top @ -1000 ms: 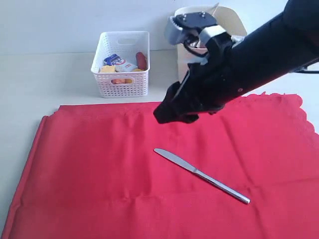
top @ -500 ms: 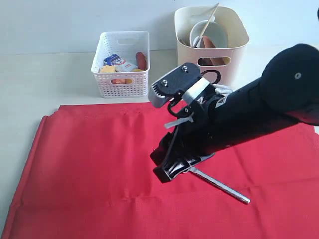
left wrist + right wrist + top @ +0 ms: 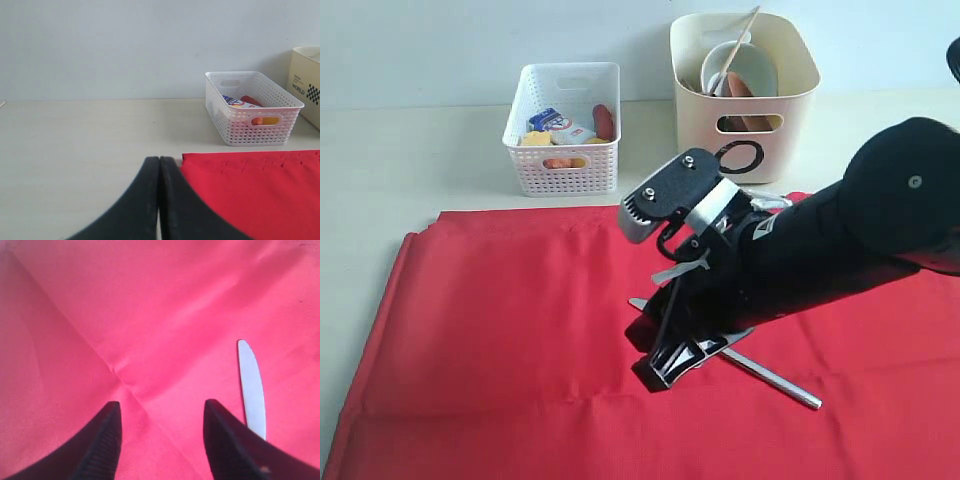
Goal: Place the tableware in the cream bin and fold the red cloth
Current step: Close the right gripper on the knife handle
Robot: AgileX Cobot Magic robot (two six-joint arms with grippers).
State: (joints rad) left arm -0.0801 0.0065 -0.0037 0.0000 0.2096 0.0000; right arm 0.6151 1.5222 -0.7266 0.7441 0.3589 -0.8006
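The red cloth [image 3: 500, 330] lies spread flat over the table. On it lies a steel table knife [image 3: 775, 380], its blade mostly hidden under my right arm. My right gripper [image 3: 665, 365] hangs open well above the cloth, nothing between its fingers. In the right wrist view the gripper [image 3: 161, 407] stands beside the knife blade [image 3: 251, 385], which lies just outside one finger. The cream bin [image 3: 790, 95] at the back holds a pale bowl [image 3: 750, 62], a chopstick [image 3: 740, 35] and a brown plate. My left gripper [image 3: 159, 160] is shut and empty, well above the table.
A white perforated basket [image 3: 565, 165] with food items stands left of the cream bin, behind the cloth; it also shows in the left wrist view [image 3: 250, 107]. Bare table runs along the left of the cloth.
My right arm has come down from higher over the cloth to a hand's breadth or so above it, near the knife, and sank a little lower in the last half second. Its jaws stayed open.
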